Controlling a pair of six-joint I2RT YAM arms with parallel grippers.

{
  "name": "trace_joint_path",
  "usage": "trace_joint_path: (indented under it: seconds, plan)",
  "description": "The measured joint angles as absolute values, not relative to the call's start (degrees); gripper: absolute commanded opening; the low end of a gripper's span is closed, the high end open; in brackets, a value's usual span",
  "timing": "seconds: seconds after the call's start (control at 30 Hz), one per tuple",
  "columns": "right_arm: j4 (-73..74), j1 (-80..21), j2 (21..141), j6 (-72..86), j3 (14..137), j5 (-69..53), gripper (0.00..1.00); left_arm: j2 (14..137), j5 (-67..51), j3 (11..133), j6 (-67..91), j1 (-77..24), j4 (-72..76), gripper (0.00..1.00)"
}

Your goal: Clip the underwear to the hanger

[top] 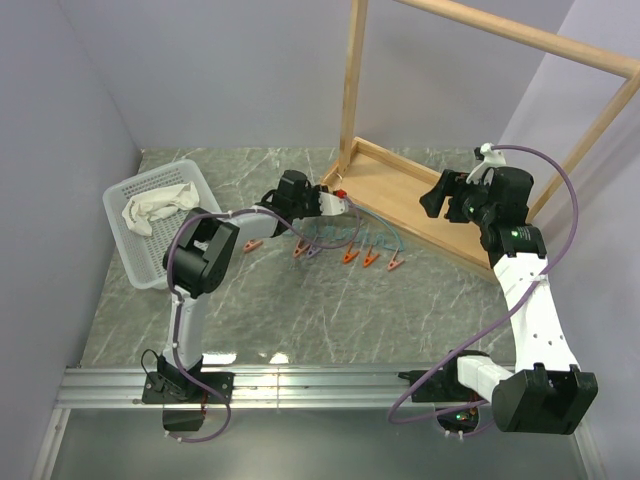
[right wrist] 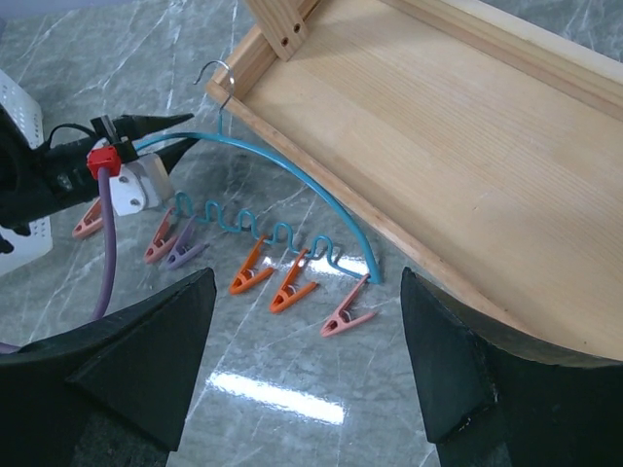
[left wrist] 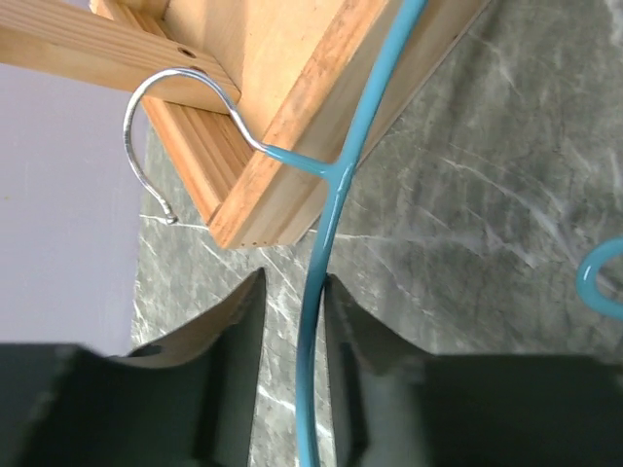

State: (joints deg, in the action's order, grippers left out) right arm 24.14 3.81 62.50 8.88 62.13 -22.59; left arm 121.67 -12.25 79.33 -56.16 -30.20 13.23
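Observation:
The teal hanger point(top: 375, 222) slants up from the marble table against the wooden rack's base, with its orange and pink clips point(top: 350, 257) spread along the near side. My left gripper point(top: 340, 200) is low at the hook end. In the left wrist view its jaws point(left wrist: 294, 275) straddle the teal bar point(left wrist: 321, 224) just below the metal hook point(left wrist: 146, 97), with a gap on one side. My right gripper point(top: 437, 195) is wide open and empty above the rack base; it point(right wrist: 307, 277) looks down on the hanger point(right wrist: 311, 180). The white underwear point(top: 160, 205) lies crumpled in the basket point(top: 135, 265).
The wooden rack frame point(top: 352, 90) stands at the back right, and its tray-like base point(right wrist: 438, 146) touches the hanger's arch. The white perforated basket sits at the far left by the wall. The left arm's cable point(right wrist: 105, 263) trails beside the clips.

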Motion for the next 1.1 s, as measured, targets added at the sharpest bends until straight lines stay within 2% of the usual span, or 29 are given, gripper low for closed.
trace_joint_path:
  seconds: [0.17, 0.23, 0.3, 0.33, 0.37, 0.6, 0.77, 0.93, 1.1]
  plan:
    - [24.51, 3.81, 62.5, 8.82, 62.13, -22.63, 0.83, 121.67, -12.29, 79.4, -55.88, -30.2, 13.89, 0.48]
    - [24.67, 3.81, 62.5, 8.82, 62.13, -22.72, 0.84, 121.64, -12.27, 79.4, -55.59, -30.2, 13.85, 0.5]
    - [24.88, 3.81, 62.5, 8.78, 62.13, -23.03, 0.84, 121.25, -12.32, 79.4, -55.09, -30.17, 12.99, 0.57]
    - [24.95, 3.81, 62.5, 8.67, 62.13, -23.16, 0.84, 120.73, -12.56, 79.37, -54.68, -30.06, 11.66, 0.58]
    - [24.97, 3.81, 62.5, 8.62, 62.13, -23.24, 0.84, 120.07, -12.88, 79.35, -54.46, -30.0, 10.63, 0.64]
    - [25.34, 3.81, 62.5, 7.92, 62.33, -23.73, 0.84, 109.65, -16.29, 78.46, -52.99, -29.54, -0.97, 0.68]
    - [26.61, 3.81, 62.92, 7.22, 64.1, -25.52, 0.85, 102.35, -19.73, 82.5, -45.91, -27.55, -15.64, 0.69]
    - [28.82, 3.86, 64.34, 5.26, 66.63, -29.04, 0.89, 97.65, -24.56, 89.47, -37.5, -15.46, -30.09, 0.72]
    - [31.46, 2.9, 67.29, 3.14, 67.61, -31.24, 0.9, 96.27, -26.7, 94.0, -31.55, 7.57, -37.82, 0.73]
